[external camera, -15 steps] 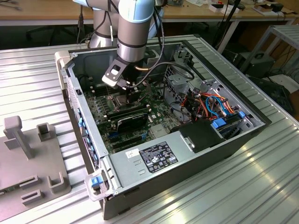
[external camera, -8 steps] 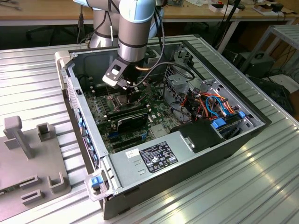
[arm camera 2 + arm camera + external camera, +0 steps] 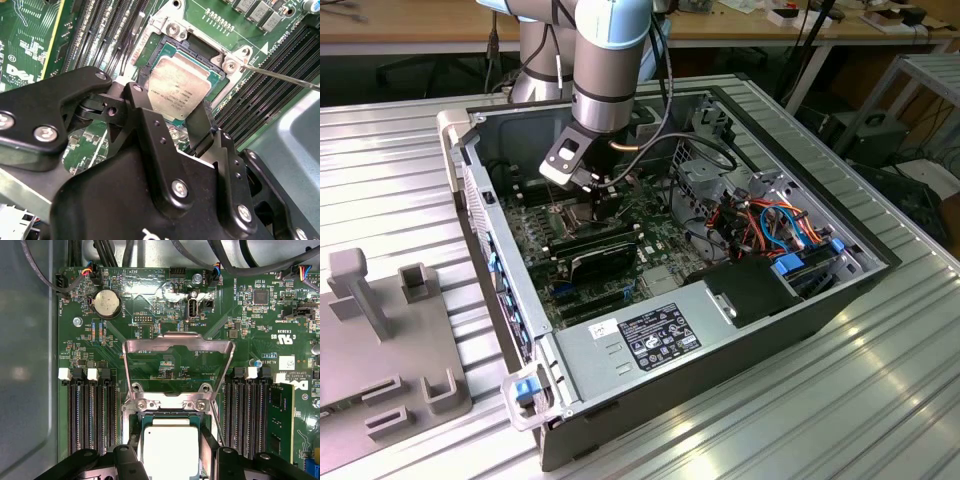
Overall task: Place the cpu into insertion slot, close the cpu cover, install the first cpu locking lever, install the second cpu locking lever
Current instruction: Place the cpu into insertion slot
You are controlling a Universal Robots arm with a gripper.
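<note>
The gripper [image 3: 171, 112] jaws clasp one square silvery cpu [image 3: 177, 82] over one dark-rimmed insertion slot [image 3: 197, 46]; beyond them, one thin metal cpu cover [image 3: 150, 344], open.

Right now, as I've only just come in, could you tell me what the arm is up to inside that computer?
The robot arm has its gripper down inside the open computer case, over the motherboard. The gripper is right at the cpu, which it holds just over the insertion slot. The cpu cover is swung open, away from the slot, so it is not yet closed.
</note>
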